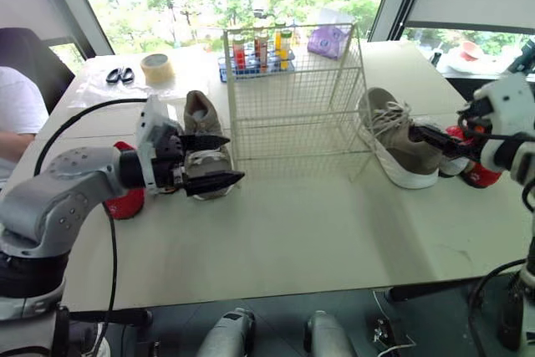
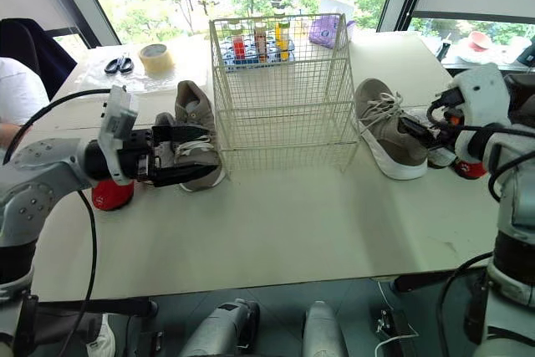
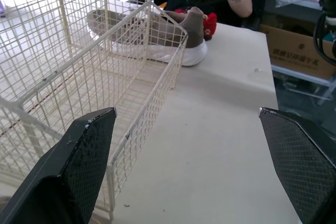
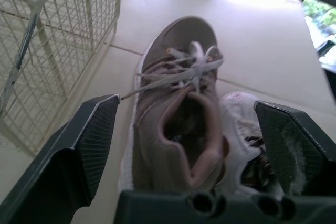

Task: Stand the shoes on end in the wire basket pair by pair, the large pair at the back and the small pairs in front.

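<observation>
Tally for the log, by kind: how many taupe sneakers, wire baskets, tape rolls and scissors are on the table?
Taupe sneakers: 2
Wire basket: 1
Tape roll: 1
Scissors: 1
Total: 5

My left arm (image 1: 63, 181) wears a rounded silver-grey shell, a black cable (image 1: 92, 107) arching over it; my right wrist (image 1: 506, 106) is cased in white. Left pincer (image 1: 234, 157) and right pincer (image 4: 184, 104) carry black wedge-shaped fingers (image 3: 86, 156), cross-hatched on their inner faces.
</observation>
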`<state>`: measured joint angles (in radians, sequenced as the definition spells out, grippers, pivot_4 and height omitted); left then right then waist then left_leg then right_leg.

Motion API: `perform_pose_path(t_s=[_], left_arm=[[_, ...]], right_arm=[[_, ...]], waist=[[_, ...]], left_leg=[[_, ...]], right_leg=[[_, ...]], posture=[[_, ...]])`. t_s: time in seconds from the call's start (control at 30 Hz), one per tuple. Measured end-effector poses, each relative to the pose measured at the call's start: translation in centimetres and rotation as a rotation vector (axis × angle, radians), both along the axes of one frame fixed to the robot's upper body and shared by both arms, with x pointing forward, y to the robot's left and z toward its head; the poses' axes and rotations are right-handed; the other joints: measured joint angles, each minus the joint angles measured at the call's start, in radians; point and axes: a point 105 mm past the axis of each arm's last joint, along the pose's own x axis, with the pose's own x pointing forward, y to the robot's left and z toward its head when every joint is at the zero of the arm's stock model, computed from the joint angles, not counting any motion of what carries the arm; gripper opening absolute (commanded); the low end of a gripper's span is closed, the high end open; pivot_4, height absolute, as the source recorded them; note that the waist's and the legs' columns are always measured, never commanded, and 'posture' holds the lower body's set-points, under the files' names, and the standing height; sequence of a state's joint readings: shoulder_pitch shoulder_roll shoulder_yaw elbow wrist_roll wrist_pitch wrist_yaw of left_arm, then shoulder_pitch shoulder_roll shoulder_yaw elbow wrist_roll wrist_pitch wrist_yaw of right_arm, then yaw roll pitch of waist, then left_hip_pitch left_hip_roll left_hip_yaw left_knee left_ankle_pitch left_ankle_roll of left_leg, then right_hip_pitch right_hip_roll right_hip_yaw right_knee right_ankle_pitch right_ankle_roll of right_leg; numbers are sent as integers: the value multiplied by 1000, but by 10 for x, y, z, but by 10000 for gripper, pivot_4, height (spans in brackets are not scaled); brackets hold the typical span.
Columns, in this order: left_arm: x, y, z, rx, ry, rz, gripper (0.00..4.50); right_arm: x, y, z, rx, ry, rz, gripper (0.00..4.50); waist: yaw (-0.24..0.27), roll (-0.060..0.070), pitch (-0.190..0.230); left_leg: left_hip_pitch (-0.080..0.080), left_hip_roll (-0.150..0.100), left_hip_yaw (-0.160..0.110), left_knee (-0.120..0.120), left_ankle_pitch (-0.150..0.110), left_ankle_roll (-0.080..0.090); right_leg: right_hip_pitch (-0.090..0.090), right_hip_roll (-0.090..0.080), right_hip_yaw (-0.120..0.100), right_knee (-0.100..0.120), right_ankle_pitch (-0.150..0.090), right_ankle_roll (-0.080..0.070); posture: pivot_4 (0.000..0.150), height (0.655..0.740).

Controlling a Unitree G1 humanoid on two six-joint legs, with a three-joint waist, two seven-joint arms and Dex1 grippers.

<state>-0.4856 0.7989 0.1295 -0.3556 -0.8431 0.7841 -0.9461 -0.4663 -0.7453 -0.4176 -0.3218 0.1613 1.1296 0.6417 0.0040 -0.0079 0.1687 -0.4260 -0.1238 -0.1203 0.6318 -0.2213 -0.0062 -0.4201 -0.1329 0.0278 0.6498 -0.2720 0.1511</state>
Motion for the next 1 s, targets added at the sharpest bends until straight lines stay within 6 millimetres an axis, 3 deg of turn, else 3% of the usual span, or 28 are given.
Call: perform_pose_path(t_s=[0.4,0.7,0.8,1.0], left_arm=[[1,-1,-4,4,7,1,45000],[0,-2,-3,11,-12,23,45000],[-1,-3,-2,13,-19,22,45000],[-1,-4,-2,15,-23,22,45000]], right_arm=[[10,-17,-45,82,56,-76,44411],[25,-18,-50,104,31,-66,44411],[31,-16,-49,113,23,-56,36397],[34,-12,-47,113,14,-38,10656]], waist=[[-1,0,0],[-7,0,0],[-13,0,0],[-19,0,0]], left_leg=[[0,0,0,1,0,0],[0,0,0,1,0,0],[0,0,0,1,0,0],[1,0,0,0,0,0]], right_leg=[[1,0,0,0,0,0],[1,1,0,0,0,0],[1,0,0,0,0,0],[1,1,0,0,0,0]], posture=[[1500,7400],[1500,7400],[1500,7400],[1500,7400]])
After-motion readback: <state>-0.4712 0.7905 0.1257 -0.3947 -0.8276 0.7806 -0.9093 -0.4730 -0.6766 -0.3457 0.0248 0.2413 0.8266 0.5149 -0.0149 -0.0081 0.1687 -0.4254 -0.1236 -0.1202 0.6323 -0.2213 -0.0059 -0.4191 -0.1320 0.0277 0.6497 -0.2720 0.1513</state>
